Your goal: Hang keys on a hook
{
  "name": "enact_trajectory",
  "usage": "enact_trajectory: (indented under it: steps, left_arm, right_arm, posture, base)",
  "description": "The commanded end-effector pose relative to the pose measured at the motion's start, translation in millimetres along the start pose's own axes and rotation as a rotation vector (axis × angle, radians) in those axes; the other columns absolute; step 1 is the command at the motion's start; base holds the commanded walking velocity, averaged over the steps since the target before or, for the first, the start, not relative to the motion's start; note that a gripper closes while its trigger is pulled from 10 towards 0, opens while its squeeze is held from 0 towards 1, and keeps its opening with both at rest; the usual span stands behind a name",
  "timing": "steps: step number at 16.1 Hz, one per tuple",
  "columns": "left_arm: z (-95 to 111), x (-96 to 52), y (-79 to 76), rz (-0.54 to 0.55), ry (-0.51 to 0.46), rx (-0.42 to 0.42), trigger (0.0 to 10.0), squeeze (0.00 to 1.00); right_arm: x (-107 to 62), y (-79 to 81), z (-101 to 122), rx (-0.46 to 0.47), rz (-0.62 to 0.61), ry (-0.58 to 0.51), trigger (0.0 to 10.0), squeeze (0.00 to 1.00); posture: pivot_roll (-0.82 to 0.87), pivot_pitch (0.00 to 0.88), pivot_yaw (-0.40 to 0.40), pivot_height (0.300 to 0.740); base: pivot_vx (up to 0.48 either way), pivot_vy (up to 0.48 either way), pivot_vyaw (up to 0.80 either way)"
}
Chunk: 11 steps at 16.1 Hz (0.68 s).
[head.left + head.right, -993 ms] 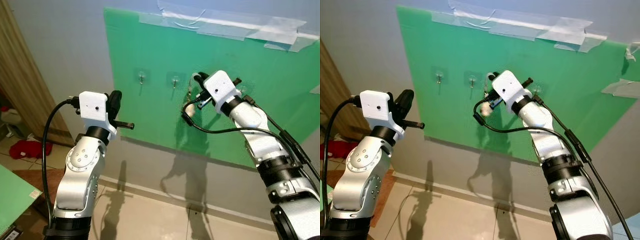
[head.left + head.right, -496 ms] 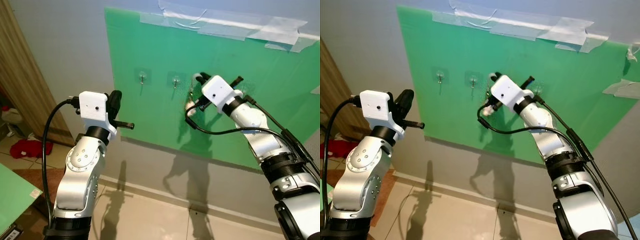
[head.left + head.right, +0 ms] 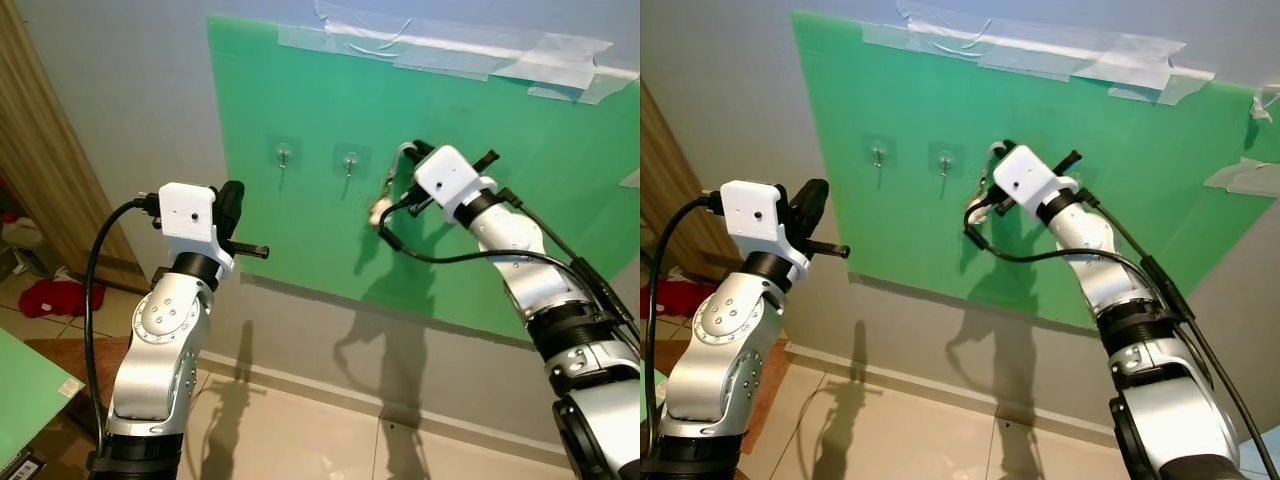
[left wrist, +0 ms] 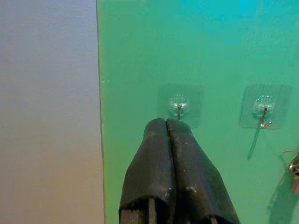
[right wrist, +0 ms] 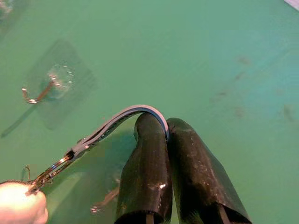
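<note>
The left gripper (image 4: 167, 135) is idling pressed shut, short of the green board (image 3: 300, 240). The right gripper (image 5: 164, 133) is pinching the key strap (image 5: 117, 122) in front of that board, dangling the keys (image 3: 381, 205) beside the adhesive hook (image 5: 49, 84) for looping.

Both arms are built of rounded silver-grey metal segments joined by black rings. The left arm (image 3: 160, 340) has a ball-shaped joint housing dotted with small dark screws, and a thick black cable loops from its white, boxy wrist camera housing (image 3: 189, 213) down along its side. The right arm (image 3: 540, 290) carries a matching white housing (image 3: 447, 175) with one small dark dot, and black cables trail along it. Each gripper's fingers (image 4: 168, 182) are long, glossy black and rounded at the tips.
</note>
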<state>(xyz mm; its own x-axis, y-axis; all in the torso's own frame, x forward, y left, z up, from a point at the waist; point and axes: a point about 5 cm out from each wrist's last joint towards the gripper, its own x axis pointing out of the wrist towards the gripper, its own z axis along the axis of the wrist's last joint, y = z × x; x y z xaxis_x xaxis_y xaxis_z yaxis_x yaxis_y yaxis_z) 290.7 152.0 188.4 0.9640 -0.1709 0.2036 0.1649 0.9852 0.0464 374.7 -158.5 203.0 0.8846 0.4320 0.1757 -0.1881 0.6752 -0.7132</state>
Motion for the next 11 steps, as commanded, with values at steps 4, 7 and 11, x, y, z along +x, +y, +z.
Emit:
enact_trajectory:
  steps: [4, 7, 11]
  left_arm:
    - [0, 0.3, -1.7, -0.012, -0.003, 0.009, 10.0, 0.00]
    - [0, 0.0, -1.9, -0.013, -0.003, 0.009, 10.0, 0.00]
    - [0, 0.0, -1.6, -0.013, -0.005, 0.010, 10.0, 0.00]
  right_arm:
    - [-0.4, -22.6, -4, 0.033, -0.081, 0.016, 0.0, 0.00]
    - [-2.6, -29.2, -9, 0.085, -0.118, 0.043, 0.0, 0.00]
    - [-7.3, -37.3, -14, 0.066, -0.143, 0.056, 0.0, 0.00]
  posture:
    - [0.01, 0.000, -0.020, 0.740]
    - [0.01, 0.000, -0.021, 0.740]
    - [0.01, 0.000, -0.021, 0.740]
  base:
    - [0.000, 0.000, 0.00]
    - [0.000, 0.000, 0.00]
    - [0.000, 0.000, 0.00]
